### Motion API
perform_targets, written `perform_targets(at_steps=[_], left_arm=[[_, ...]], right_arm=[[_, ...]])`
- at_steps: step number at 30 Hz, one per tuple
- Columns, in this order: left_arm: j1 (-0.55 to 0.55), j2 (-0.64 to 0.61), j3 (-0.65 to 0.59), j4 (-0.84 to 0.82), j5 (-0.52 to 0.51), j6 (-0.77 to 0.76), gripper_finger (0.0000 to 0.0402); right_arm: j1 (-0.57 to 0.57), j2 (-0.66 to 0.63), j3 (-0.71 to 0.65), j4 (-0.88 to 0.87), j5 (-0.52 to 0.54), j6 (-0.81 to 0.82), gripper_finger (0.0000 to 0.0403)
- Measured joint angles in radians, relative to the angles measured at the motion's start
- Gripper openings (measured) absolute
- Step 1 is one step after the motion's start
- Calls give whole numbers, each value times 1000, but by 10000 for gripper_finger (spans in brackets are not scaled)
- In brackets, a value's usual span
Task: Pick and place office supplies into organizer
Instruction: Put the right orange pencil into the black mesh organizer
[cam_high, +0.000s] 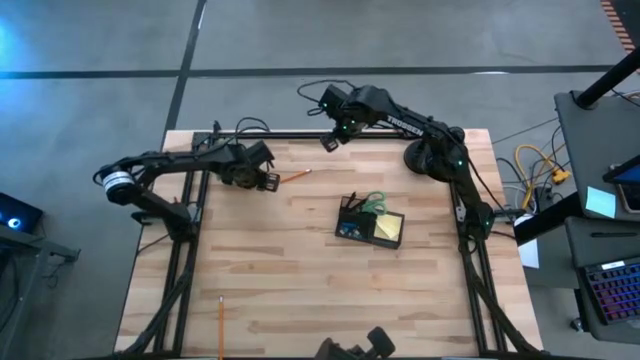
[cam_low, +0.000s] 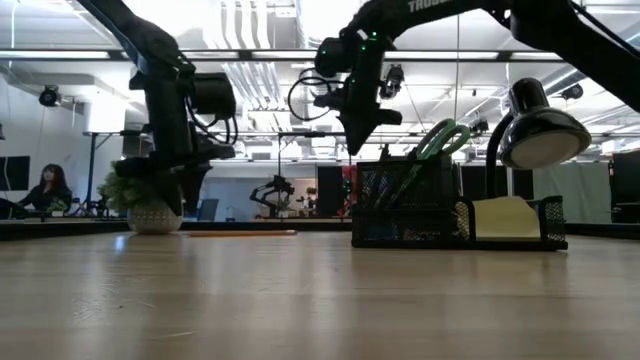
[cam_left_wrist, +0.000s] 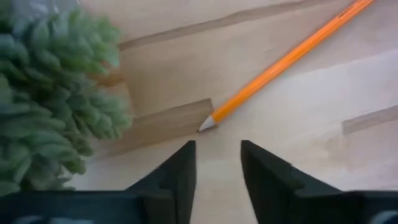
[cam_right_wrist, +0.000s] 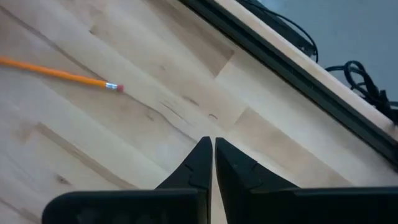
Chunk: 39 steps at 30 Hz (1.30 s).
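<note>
An orange pencil (cam_high: 295, 176) lies flat on the wooden table at the far left; its sharpened tip (cam_left_wrist: 206, 126) points at my left gripper (cam_left_wrist: 217, 158). That gripper stands open just short of the tip, pointing steeply down, with nothing between its fingers. My right gripper (cam_high: 328, 143) hangs shut and empty above the table's far edge, beyond the pencil's eraser end (cam_right_wrist: 115, 87). The black organizer (cam_high: 368, 224) stands right of the table's middle, with green-handled scissors (cam_high: 375, 206) upright in it and a yellow sticky-note pad (cam_high: 389, 229).
A green bushy plant (cam_left_wrist: 50, 99) stands close beside my left gripper. A second orange pencil (cam_high: 220, 320) lies near the front left edge. A black desk lamp (cam_low: 540, 130) stands behind the organizer. Bare wood lies between the pencil and the organizer.
</note>
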Motion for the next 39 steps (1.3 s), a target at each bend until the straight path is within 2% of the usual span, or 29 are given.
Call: perform_targets(at_steps=[5, 7, 11, 17, 24, 33, 39], left_arm=[[-17, -19, -10, -6, -39, 43, 25], [-19, -21, -16, -9, -60, 57, 8], [-21, -15, -27, -8, -45, 39, 4], [-55, -33, -31, 69, -63, -108, 2], [-54, -31, -113, 142, -72, -230, 1], [-54, -46, -181, 292, -66, -297, 1], [-54, -46, -182, 271, -119, -311, 1]], right_arm=[[2, -1, -30, 9, 2, -22, 13], [4, -1, -39, 11, 2, -24, 13], [8, -2, -51, 16, 1, -26, 13], [14, -3, -53, 21, 2, -8, 13], [25, -3, -53, 23, 2, 0, 13], [34, -3, -54, 24, 9, 0, 13], [39, -4, -56, 23, 10, 0, 13]])
